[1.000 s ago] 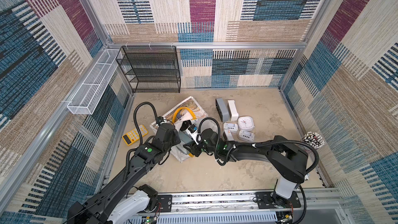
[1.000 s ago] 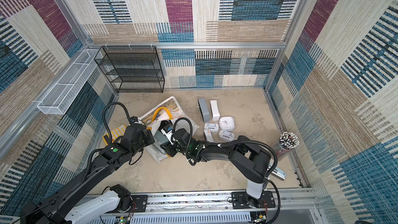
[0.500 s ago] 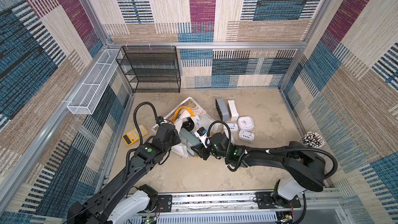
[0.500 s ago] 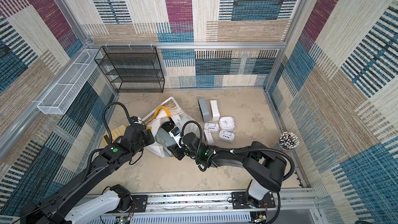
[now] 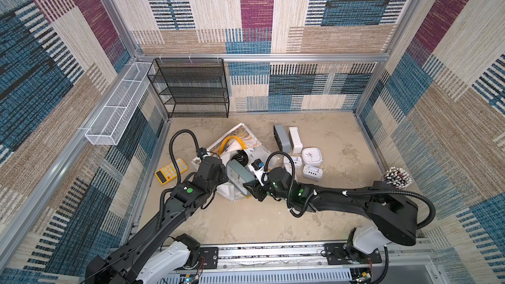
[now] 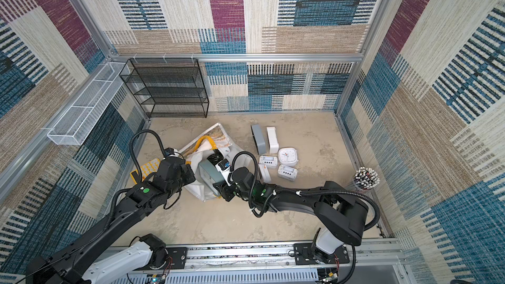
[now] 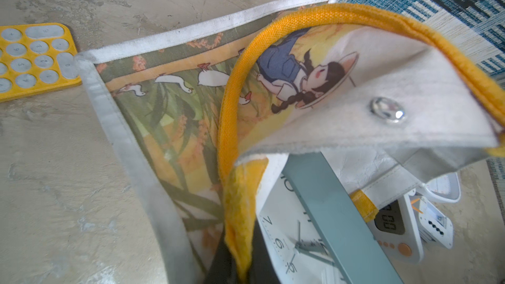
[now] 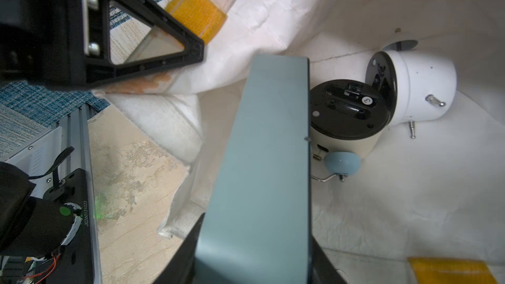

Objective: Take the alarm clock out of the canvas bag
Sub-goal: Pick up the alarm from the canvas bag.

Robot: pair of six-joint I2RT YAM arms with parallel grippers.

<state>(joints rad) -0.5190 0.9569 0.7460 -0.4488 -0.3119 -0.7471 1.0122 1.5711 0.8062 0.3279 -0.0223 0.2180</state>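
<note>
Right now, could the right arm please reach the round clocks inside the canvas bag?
Probably not yet: the right gripper is shut on the grey-blue square clock. The left gripper holds the canvas bag open, so the cream clock and white clock lie exposed.

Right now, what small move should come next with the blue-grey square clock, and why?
Probably draw the right hand back: it clamps the blue-grey square clock, whose far end lies inside the white canvas bag, held open by the left hand.

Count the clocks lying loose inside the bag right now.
2: a cream clock with a blue knob and a white clock beside it, deep in the bag. The blue-grey clock at the mouth is in the right claw. Folds may hide more.
</note>
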